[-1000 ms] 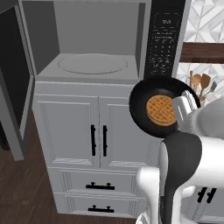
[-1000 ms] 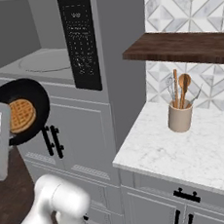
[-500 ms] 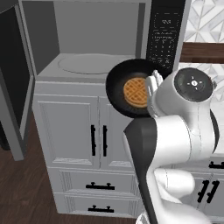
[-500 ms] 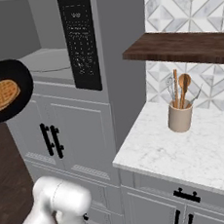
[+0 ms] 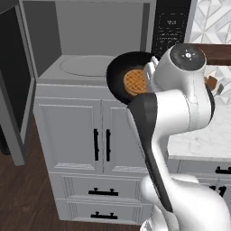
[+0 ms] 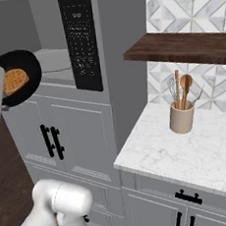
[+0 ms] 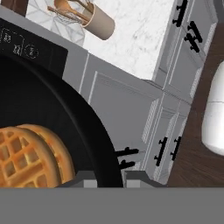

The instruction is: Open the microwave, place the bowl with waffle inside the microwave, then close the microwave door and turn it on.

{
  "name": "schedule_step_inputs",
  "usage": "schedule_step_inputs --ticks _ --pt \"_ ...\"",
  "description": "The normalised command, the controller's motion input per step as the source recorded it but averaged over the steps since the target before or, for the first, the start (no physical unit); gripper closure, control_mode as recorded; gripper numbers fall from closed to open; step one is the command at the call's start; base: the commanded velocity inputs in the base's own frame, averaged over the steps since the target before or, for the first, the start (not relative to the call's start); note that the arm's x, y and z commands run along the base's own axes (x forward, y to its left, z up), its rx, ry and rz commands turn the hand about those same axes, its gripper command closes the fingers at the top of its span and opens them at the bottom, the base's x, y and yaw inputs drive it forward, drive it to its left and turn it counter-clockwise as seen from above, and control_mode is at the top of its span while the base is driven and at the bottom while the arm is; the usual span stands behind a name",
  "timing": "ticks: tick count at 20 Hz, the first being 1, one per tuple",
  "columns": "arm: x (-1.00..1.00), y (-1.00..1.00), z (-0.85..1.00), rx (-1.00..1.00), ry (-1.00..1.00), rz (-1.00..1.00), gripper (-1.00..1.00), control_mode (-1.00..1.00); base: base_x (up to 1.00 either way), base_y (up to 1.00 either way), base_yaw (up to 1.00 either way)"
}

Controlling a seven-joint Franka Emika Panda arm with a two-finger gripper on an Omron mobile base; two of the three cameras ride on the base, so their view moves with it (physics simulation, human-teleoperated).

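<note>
Beside the microwave, whose grey cavity stands open with a round turntable on its floor, a white marble counter carries a beige crock of wooden utensils under a dark wood shelf and a geometric tiled wall. Grey panelled cabinets with black bar pulls sit below the microwave, over dark wood flooring. The gripper is clamped on the rim of the shallow black bowl, tilted before the cavity's right front edge, holding the gridded golden waffle. The microwave door hangs open at the microwave's left.
</note>
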Motion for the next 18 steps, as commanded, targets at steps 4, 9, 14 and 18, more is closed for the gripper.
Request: schedule_step_inputs --ticks 4,9,14,18 --pt "0.68 0.00 0.07 -0.07 0.01 0.00 1.00 -1.00 0.00 0.00 0.00" --pt "0.80 0.00 0.00 -0.06 0.01 0.00 1.00 -1.00 0.00 0.00 0.00" --pt "0.89 0.00 0.00 -0.06 0.04 0.00 1.00 -1.00 0.00 0.00 0.00" --pt "0.88 0.05 0.00 -0.07 0.04 0.00 1.00 -1.00 0.00 0.00 0.00"
